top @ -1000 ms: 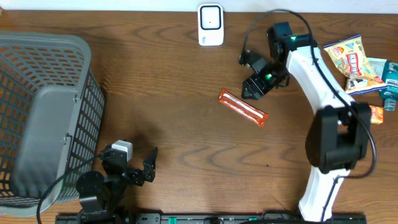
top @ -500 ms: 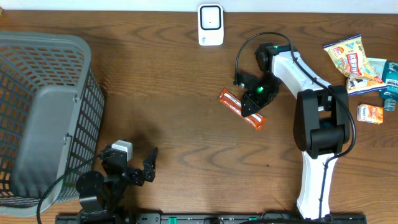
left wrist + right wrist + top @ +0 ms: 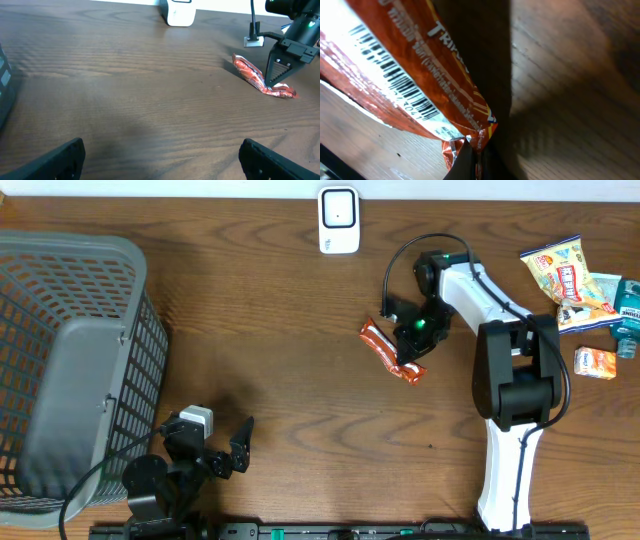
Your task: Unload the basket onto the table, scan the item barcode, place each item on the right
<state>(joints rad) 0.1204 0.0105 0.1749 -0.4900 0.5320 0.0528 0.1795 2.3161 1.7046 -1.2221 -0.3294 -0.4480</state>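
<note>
The item is an orange snack-bar wrapper (image 3: 383, 345) lying mid-table, also in the left wrist view (image 3: 251, 74). My right gripper (image 3: 409, 362) is shut on its lower right end, pinching the body short of the crimped seal. In the right wrist view the fingertips (image 3: 477, 161) clamp the wrapper's body, and the wrapper (image 3: 427, 75) shows its barcode (image 3: 390, 75) face up. The white scanner (image 3: 339, 220) stands at the table's far edge, also in the left wrist view (image 3: 180, 12). My left gripper (image 3: 212, 444) rests open near the front left, nothing between its fingers (image 3: 160, 160).
A grey mesh basket (image 3: 60, 370) fills the left side. Several snack packs (image 3: 570, 275) and a small orange box (image 3: 597, 363) lie at the right edge. The right arm's cable (image 3: 395, 275) loops above the bar.
The right gripper came down from the back onto the bar's lower right end and shut on it. The bar has swung steeper and shifted slightly right. The left arm is still.
</note>
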